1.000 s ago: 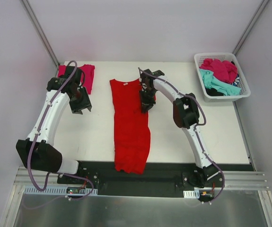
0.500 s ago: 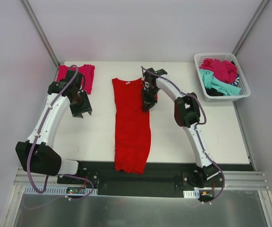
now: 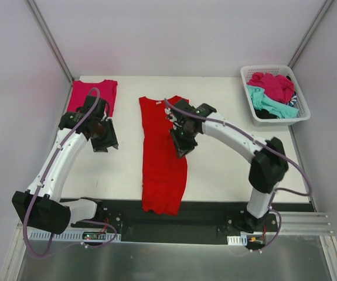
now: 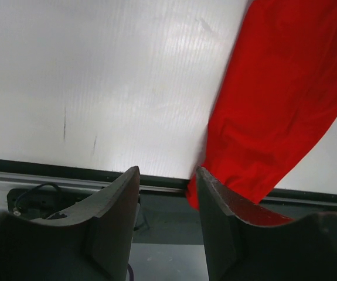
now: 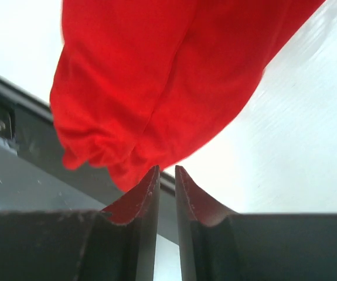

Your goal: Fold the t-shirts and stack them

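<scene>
Right arm (image 3: pixel 232 133) has slid toward 6 o'clock beside the red t-shirt (image 3: pixel 163 158) lying lengthwise on the counter (image 3: pixel 215 172), hem overhanging at 6, so the right jaws, nearly together, should open before pinching its 3 o'clock edge, while the left jaws stand apart.

Top view: the left arm (image 3: pixel 68 146) covers the near edge of the pink shirt (image 3: pixel 106 91). The right gripper (image 3: pixel 183 143) hides part of the red shirt (image 3: pixel 159 164) along its right side. The wrist views show that the fingertips hold no cloth. The heaped shirts (image 3: pixel 271 85) in the basket (image 3: pixel 265 68) overlap, so their number is indeterminate. Left wrist view: red shirt cut off at top and right. Right wrist view: red shirt cut off at top.
</scene>
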`<state>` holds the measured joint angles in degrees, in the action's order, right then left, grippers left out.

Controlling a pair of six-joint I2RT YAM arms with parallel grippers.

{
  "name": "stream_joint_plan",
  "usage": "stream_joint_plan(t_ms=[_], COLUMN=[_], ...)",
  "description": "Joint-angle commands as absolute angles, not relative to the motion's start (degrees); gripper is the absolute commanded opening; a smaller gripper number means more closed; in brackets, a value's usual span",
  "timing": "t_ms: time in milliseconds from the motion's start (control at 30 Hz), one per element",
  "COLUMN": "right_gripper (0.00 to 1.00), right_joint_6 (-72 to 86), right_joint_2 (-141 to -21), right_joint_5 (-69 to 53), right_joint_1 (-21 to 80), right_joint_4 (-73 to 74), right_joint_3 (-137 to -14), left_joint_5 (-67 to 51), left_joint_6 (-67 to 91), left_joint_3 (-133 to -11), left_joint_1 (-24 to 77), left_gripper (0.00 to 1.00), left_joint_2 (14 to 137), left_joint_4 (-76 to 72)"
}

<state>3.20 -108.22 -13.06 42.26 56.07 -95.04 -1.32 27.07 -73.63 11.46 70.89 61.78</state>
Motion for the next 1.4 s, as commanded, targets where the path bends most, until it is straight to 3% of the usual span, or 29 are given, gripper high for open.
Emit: stream_joint_plan(t_ms=[0, 133, 333, 533, 800, 1067, 1300, 1367], right_gripper=[0.19, 0.19, 0.2, 0.23, 0.24, 0.24, 0.23, 0.24], right_joint_6=[7.81, 12.74, 16.43, 16.79, 19.51, 22.41, 20.66, 21.18], right_joint_2=[-96.35, -88.7, -83.85, -88.14, -92.98, -93.78, -92.73, -92.11], right_joint_5=[-6.77, -3.7, 1.99, 11.93, 13.62, 16.61, 20.74, 20.4], right_joint_1=[46.13, 48.51, 53.51, 63.18, 73.64, 75.15, 75.15, 72.97], right_joint_4=[53.63, 51.33, 50.1, 54.14, 54.67, 53.88, 55.46, 56.25], right_joint_3=[-83.17, -71.66, -66.27, -69.34, -69.87, -68.73, -69.44, -68.73], left_joint_5=[-3.08, -3.77, -0.28, 0.09, -3.42, -11.24, -10.26, -10.12], left_joint_6=[30.66, 36.54, 35.35, 29.89, 27.07, 26.81, 22.77, 21.97], left_joint_3=[-68.23, -62.68, -59.06, -63.01, -65.39, -61.28, -60.12, -59.77], left_joint_1=[15.99, 20.73, 21.45, 12.67, 5.37, 4.92, 5.97, 10.42], left_gripper=[0.43, 0.43, 0.44, 0.44, 0.44, 0.44, 0.44, 0.44], left_joint_2=[67.59, 64.61, 60.47, 65.47, 72.42, 71.73, 68.47, 67.86], left_joint_4=[60.13, 57.4, 57.03, 57.22, 53.97, 52.39, 52.12, 52.12])
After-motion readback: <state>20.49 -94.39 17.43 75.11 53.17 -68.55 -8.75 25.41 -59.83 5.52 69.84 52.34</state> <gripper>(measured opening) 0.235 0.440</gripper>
